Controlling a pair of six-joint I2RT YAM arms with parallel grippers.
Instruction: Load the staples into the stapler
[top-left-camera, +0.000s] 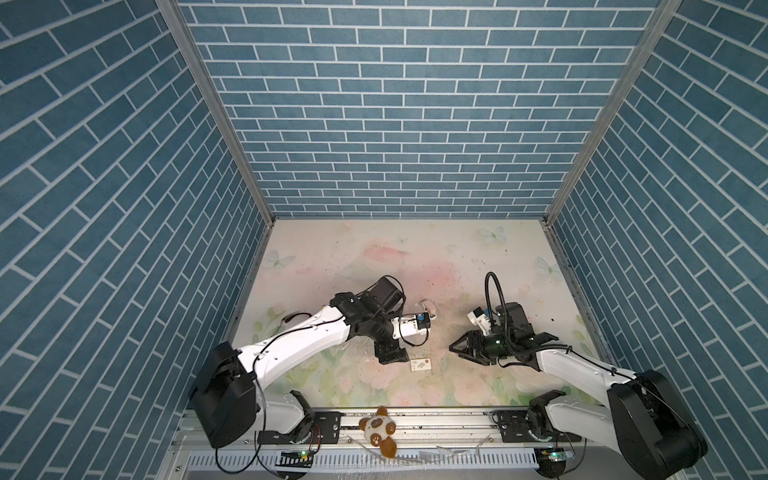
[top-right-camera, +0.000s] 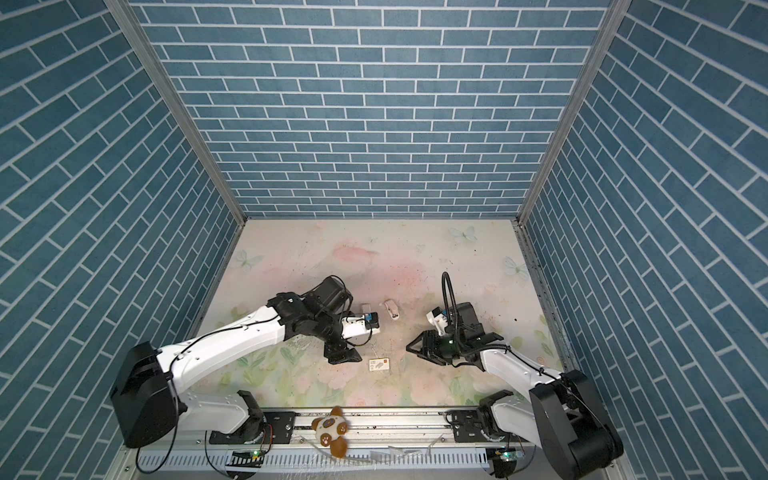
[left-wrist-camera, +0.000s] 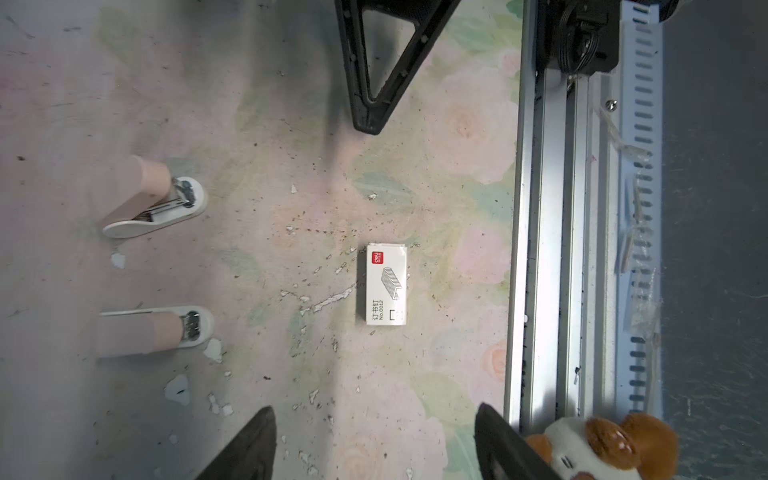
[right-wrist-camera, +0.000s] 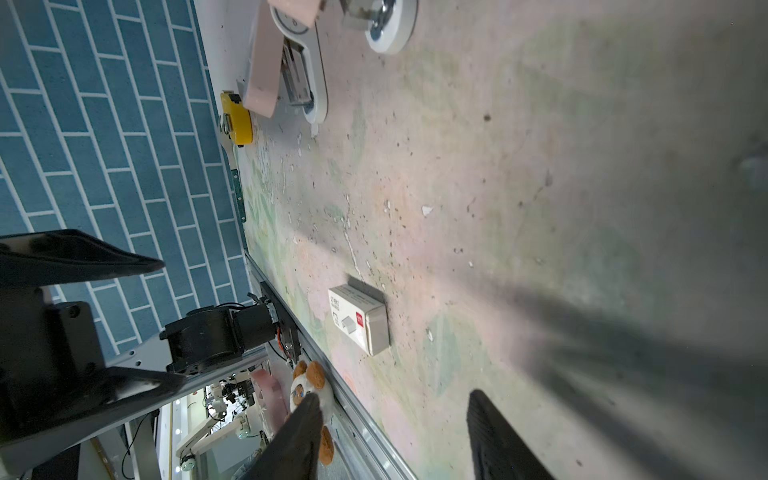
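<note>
The staple box (top-left-camera: 420, 364) lay flat on the table (top-left-camera: 374, 257), 4 o'clock off the left gripper (top-left-camera: 392, 358), 8 o'clock off the right gripper (top-left-camera: 457, 351). Both had fingers spread, empty, not touching it.

A: Where is the staples box (top-right-camera: 379, 365)?
B: Flat on the table (top-right-camera: 316, 257), between the left gripper (top-right-camera: 345, 357) and the right gripper (top-right-camera: 412, 348), touching neither.
A: And the stapler (top-right-camera: 391, 311)?
B: Farther back, toward the wall, apart from the box.

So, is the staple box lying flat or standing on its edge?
Lying flat. The staple box rests on the table with its broad printed face up in both wrist views.
</note>
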